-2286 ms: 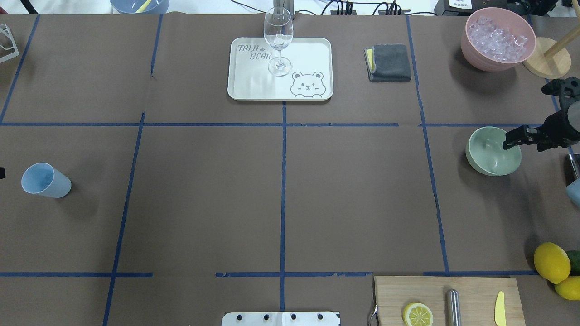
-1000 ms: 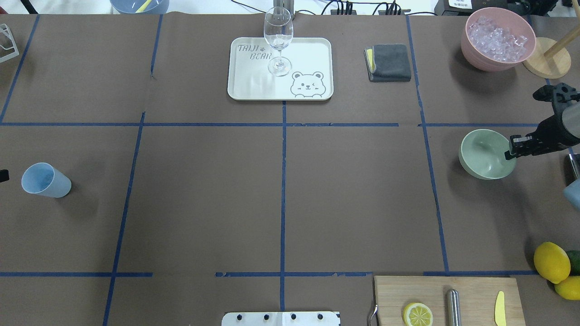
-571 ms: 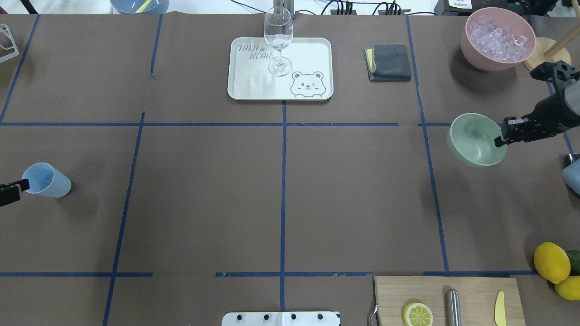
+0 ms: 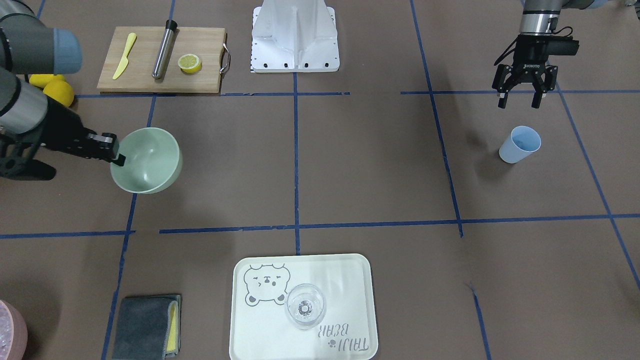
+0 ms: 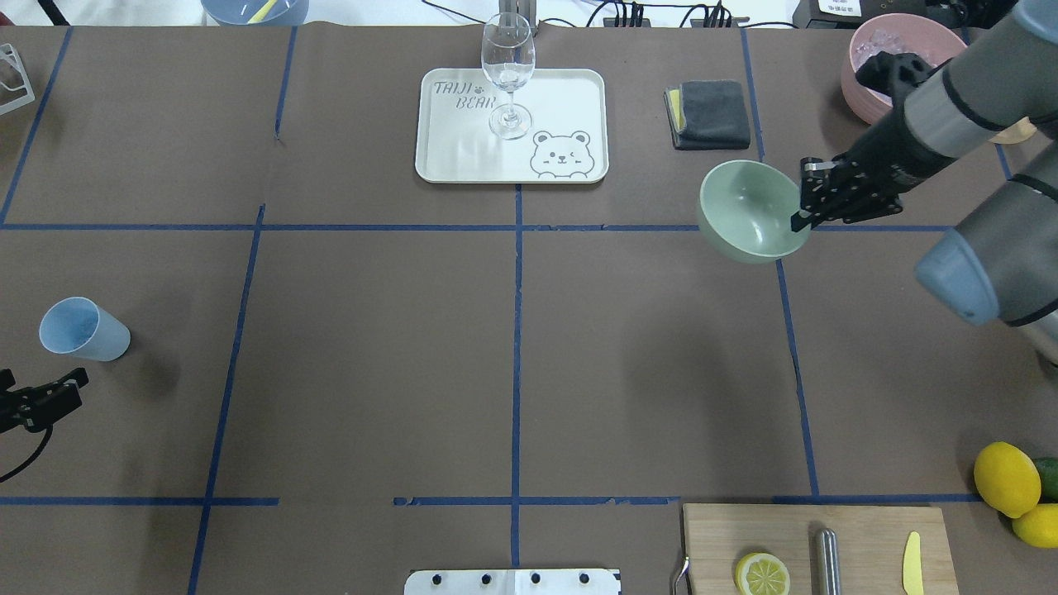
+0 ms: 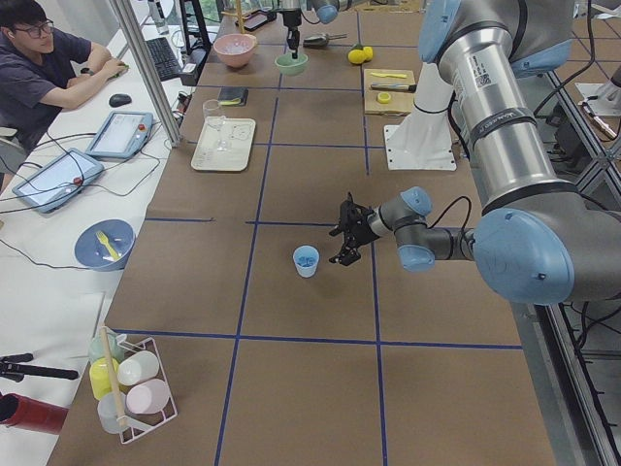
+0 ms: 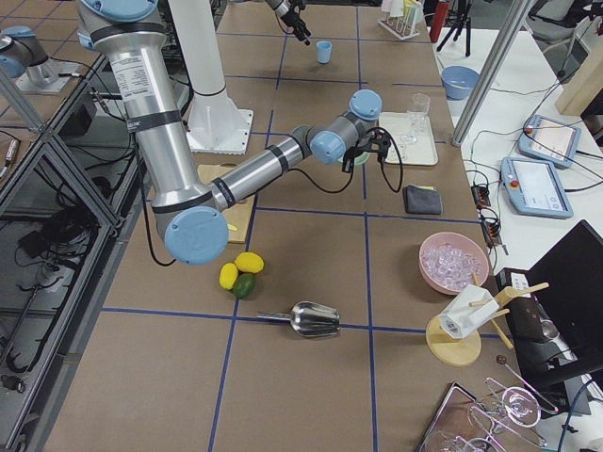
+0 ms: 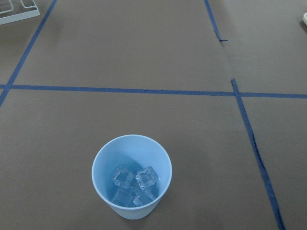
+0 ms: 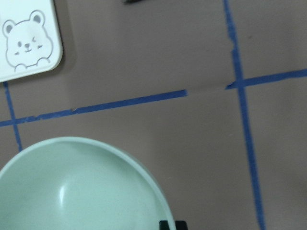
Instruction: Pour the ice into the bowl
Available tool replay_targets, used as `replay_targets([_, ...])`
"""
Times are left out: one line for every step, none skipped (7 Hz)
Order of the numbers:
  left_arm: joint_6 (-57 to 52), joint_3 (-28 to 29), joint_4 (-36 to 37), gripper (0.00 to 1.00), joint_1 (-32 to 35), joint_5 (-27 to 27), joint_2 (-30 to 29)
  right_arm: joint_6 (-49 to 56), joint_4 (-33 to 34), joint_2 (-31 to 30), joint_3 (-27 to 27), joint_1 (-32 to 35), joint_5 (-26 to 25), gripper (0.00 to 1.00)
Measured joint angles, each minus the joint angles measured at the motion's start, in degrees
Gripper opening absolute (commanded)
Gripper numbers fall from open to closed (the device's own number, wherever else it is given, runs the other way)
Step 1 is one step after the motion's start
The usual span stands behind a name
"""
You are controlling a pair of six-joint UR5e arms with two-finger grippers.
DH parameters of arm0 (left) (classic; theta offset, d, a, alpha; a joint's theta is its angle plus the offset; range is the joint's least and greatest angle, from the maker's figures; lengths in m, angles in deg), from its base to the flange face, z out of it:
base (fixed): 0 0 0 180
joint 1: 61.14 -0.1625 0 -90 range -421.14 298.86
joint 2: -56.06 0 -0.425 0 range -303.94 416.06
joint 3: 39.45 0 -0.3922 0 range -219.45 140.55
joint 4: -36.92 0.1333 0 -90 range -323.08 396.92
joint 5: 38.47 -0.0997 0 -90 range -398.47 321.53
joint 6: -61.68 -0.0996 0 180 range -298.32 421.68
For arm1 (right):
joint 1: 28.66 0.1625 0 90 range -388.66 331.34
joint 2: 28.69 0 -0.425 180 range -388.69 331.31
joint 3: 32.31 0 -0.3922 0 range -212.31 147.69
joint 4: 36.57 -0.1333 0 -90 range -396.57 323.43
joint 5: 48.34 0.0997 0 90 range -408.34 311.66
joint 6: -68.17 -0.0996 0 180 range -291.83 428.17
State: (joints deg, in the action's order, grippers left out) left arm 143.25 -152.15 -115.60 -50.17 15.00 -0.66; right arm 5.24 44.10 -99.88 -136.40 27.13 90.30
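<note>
The sage-green bowl (image 5: 748,211) hangs tilted above the table, right of centre. My right gripper (image 5: 803,216) is shut on its right rim; both also show in the front view, the bowl (image 4: 145,160) and the gripper (image 4: 116,157). The bowl (image 9: 81,187) looks empty. The ice (image 8: 134,184), a few clear cubes, lies in the light blue cup (image 8: 132,175), which stands upright at the far left (image 5: 83,329). My left gripper (image 4: 522,102) is open and empty, just on the robot's side of the cup (image 4: 520,144), apart from it.
A pink container (image 5: 876,58) of whitish pieces stands back right, partly behind my right arm. A white tray (image 5: 579,124) holds a wine glass (image 5: 507,74). A grey cloth (image 5: 709,114) lies near the bowl. A cutting board (image 5: 860,529) and lemons (image 5: 1006,479) are front right.
My right gripper has lifted the bowl and carried it left, toward the table's middle. My left gripper has come down by the blue cup and shifted toward the robot's side of it.
</note>
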Motion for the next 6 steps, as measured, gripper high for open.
replay_targets([0.5,2.1,-0.1,1.0,-0.8,-3.4,-0.7,-5.5,0.2,3.6,0.3,-4.3,-2.6,0.0])
replay_targets([0.6,5.0,-0.4,1.0,-1.2,-6.0,-2.8,-9.9,0.8,7.2,0.7,-8.4,-5.9,0.0])
replay_targets([0.7,8.3,-0.9,1.0,-1.4,-7.9,-5.4,-12.6,2.3,10.5,1.2,-11.6,-8.7,0.0])
replay_targets([0.8,11.0,-1.6,1.0,-1.5,-9.7,-7.5,-14.7,4.0,13.9,2.4,-14.1,-11.0,0.0])
replay_targets([0.8,12.8,-2.0,1.0,-1.6,-11.4,-9.1,-16.8,5.0,17.8,4.8,-16.2,-13.1,0.0])
replay_targets([0.8,13.9,-2.3,1.0,-1.6,-12.9,-10.4,-18.4,5.3,22.1,8.7,-18.0,-15.1,0.0])
